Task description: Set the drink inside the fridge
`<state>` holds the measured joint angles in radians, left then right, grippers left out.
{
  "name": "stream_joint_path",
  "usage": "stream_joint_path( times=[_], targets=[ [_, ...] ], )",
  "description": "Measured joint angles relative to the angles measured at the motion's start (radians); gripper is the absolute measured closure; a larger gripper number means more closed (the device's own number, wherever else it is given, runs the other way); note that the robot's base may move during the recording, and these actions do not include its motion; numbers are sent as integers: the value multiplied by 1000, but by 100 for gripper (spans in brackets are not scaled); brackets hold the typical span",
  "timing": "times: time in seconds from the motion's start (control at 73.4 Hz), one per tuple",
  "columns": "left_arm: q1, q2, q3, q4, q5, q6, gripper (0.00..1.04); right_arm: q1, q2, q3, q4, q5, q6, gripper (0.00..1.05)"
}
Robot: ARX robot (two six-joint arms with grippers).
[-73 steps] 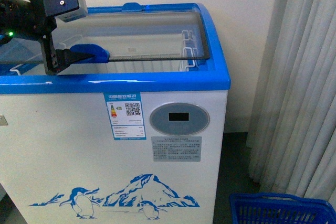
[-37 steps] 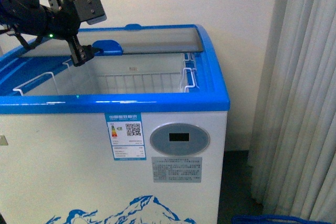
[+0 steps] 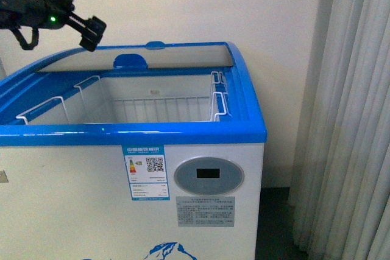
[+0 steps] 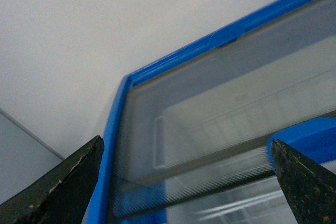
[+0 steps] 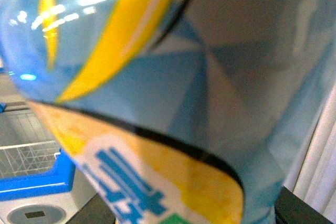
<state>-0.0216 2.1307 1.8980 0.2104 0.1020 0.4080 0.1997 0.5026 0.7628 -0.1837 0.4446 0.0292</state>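
The fridge [image 3: 183,132] is a white chest with a blue top rim, and its inside is open from above. Its curved glass lid [image 3: 183,58] is slid to the back, with a blue handle [image 3: 130,61] on its front edge. My left gripper [image 3: 91,33] hangs open above and to the left of that handle, touching nothing. In the left wrist view the left gripper [image 4: 184,182] shows both dark fingers [image 4: 68,182] wide apart over the glass lid [image 4: 210,119]. The drink [image 5: 173,103] fills the right wrist view with its blue-and-yellow label, and my right gripper [image 5: 194,216] is shut on it. Cap and liquid are hidden.
White wire baskets [image 3: 158,105] line the open fridge cavity. A pale curtain [image 3: 353,120] hangs to the right of the fridge, and a plain wall stands behind it. The right wrist view shows a fridge corner [image 5: 31,182] low beside the bottle.
The lid has slid from over the opening to the back. My left gripper has let go of the lid handle and risen up and to the left. The front view has also lifted.
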Motion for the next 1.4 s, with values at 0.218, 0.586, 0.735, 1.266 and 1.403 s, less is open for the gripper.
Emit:
stream_joint_path(
  times=[0.218,0.586,0.735,1.266,1.403],
  targets=[
    [-19,-467,-636,278,-105,-315,23,0,0,0,0,0,0,64],
    [20,-868,-1392,524,-102,-398,82,-171,359,341,-435,-450,-394,64],
    [20,-956,-1497,561,-102,-404,102,-113,671,542,-296,-443,-726,64],
    [20,-1243,-1759,530,-102,-404,102,229,1733,1631,-572,-324,-1374,64],
    [20,-1321,-1793,488,-102,-405,102,237,1914,1866,-697,-285,-1404,64]
  ],
)
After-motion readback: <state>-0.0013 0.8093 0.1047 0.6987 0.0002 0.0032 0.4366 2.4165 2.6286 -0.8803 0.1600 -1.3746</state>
